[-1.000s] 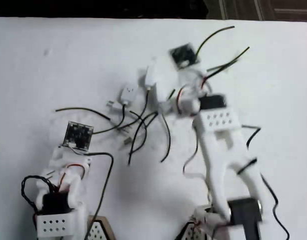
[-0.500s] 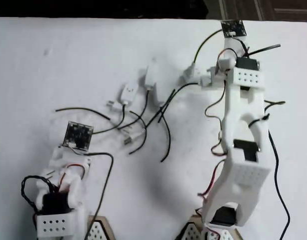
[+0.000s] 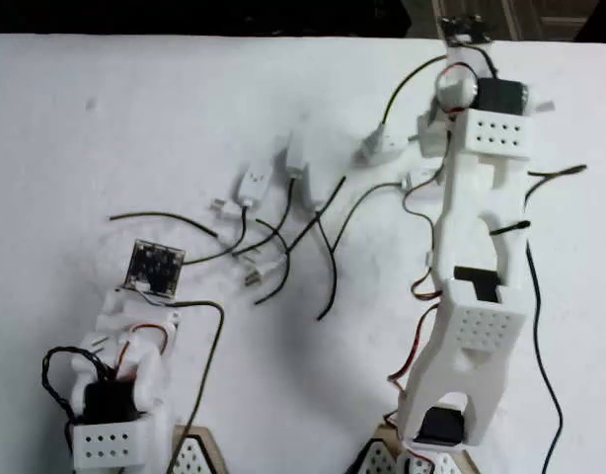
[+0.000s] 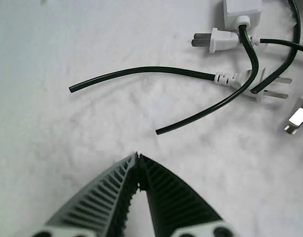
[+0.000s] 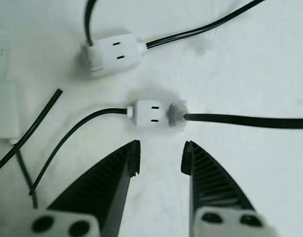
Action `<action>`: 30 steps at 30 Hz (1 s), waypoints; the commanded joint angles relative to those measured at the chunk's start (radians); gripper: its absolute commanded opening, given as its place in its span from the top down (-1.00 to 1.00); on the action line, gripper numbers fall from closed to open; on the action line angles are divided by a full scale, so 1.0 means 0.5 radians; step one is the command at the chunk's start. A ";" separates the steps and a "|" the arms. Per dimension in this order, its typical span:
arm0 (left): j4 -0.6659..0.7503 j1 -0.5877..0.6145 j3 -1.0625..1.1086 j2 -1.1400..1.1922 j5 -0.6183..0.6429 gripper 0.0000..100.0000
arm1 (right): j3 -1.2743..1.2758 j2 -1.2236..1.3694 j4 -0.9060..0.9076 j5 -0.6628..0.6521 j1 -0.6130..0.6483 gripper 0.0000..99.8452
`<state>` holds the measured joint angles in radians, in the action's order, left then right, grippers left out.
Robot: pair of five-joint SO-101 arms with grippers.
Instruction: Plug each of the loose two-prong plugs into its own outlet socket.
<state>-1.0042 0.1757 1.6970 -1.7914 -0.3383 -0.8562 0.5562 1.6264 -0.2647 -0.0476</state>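
Table (image 3: 106, 128) in white, two robot arms on either side: the right gripper (image 5: 160, 153), stretched to the far side with its jaws spread, hangs just short of a small white socket (image 5: 150, 112) that has a grey plug (image 5: 177, 116) touching one end. A second socket (image 5: 114, 55) lies just beyond. Nearer the front, the left gripper (image 4: 137, 160) is pressed together on nothing, facing black cord ends (image 4: 117, 74) and loose plugs (image 4: 218, 40) lying bare-pronged beside the mid-table tangle.

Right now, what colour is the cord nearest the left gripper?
The cord is black; the left wrist view shows it best.
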 commanded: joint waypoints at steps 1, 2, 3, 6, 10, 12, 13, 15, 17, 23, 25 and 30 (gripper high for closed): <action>0.000 0.014 -0.006 -0.017 0.006 0.95 | -0.138 -0.044 0.180 0.006 0.216 0.75; 0.000 0.014 -0.006 -0.017 0.006 0.95 | -0.114 -0.044 0.180 0.052 0.269 0.75; 0.000 0.014 -0.006 -0.017 0.006 0.95 | -0.089 -0.044 0.180 0.101 0.327 0.74; -0.003 0.014 -0.006 -0.017 0.006 0.95 | -0.012 -0.026 0.173 0.178 0.508 0.74; -0.003 0.014 -0.006 -0.017 0.006 0.95 | 0.126 -0.026 0.100 0.282 0.744 0.68; -0.003 0.014 -0.006 -0.017 0.006 0.95 | 0.212 -0.023 -0.017 0.319 0.830 0.61; -0.003 0.014 -0.006 -0.017 0.006 0.95 | 0.261 -0.017 -0.087 0.322 0.861 0.58; -0.003 0.014 -0.006 -0.017 0.006 0.95 | 0.319 0.032 -0.219 0.319 0.904 0.58; -0.003 0.017 -0.006 -0.017 0.006 0.95 | 0.322 0.121 -0.315 0.319 0.919 0.58; -0.003 0.017 -0.006 -0.017 0.006 0.95 | 0.126 0.407 -0.394 0.331 0.895 0.58; -0.003 0.017 -0.006 -0.017 0.006 0.95 | 0.043 0.483 -0.391 0.331 0.873 0.58; -0.003 0.017 -0.006 -0.017 0.006 0.95 | -0.144 0.667 -0.394 0.331 0.830 0.58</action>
<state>-1.0042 0.1757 1.6970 -1.7914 -0.3383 -0.8500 0.8815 1.4423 -0.1082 0.3928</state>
